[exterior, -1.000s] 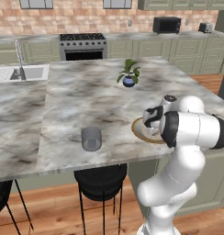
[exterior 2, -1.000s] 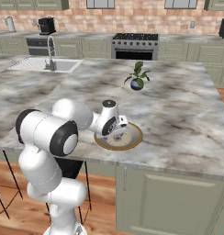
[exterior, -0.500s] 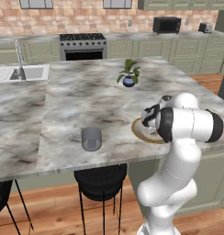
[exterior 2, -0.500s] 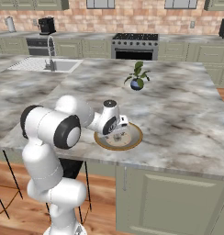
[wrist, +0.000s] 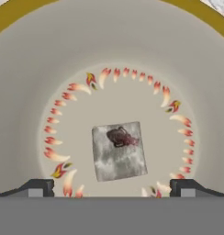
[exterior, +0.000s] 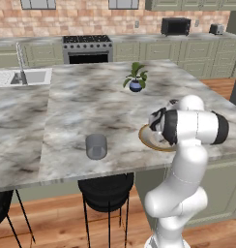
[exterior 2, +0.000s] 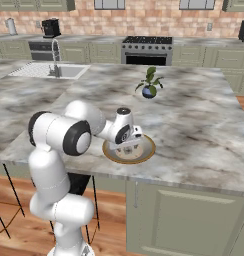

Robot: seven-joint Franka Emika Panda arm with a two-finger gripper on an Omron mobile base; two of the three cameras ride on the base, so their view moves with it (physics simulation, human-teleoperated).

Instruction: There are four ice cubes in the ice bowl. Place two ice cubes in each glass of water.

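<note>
The ice bowl (wrist: 22, 69), tan inside with a golden rim and a ring of flame marks, lies right under my hand. One ice cube (wrist: 119, 150), pale and see-through, rests at its centre. My gripper (wrist: 113, 188) is open, its fingertips (wrist: 38, 187) spread wide to either side just short of the cube and touching nothing. From the right base view the gripper (exterior 2: 128, 148) points down into the ice bowl (exterior 2: 146, 152) near the counter's front edge. A glass of water (exterior: 96, 146) stands to the left of the ice bowl (exterior: 148, 140), well apart from my gripper (exterior: 160, 131).
A small blue plant pot (exterior: 135, 85) stands further back on the marble island. A sink (exterior 2: 54, 71) is set in the far left of the counter. A black stool (exterior: 105, 191) sits below the front edge.
My arm's elbow has shifted a little while the hand stays over the bowl. The jaws have stayed open and the glass has not moved.
</note>
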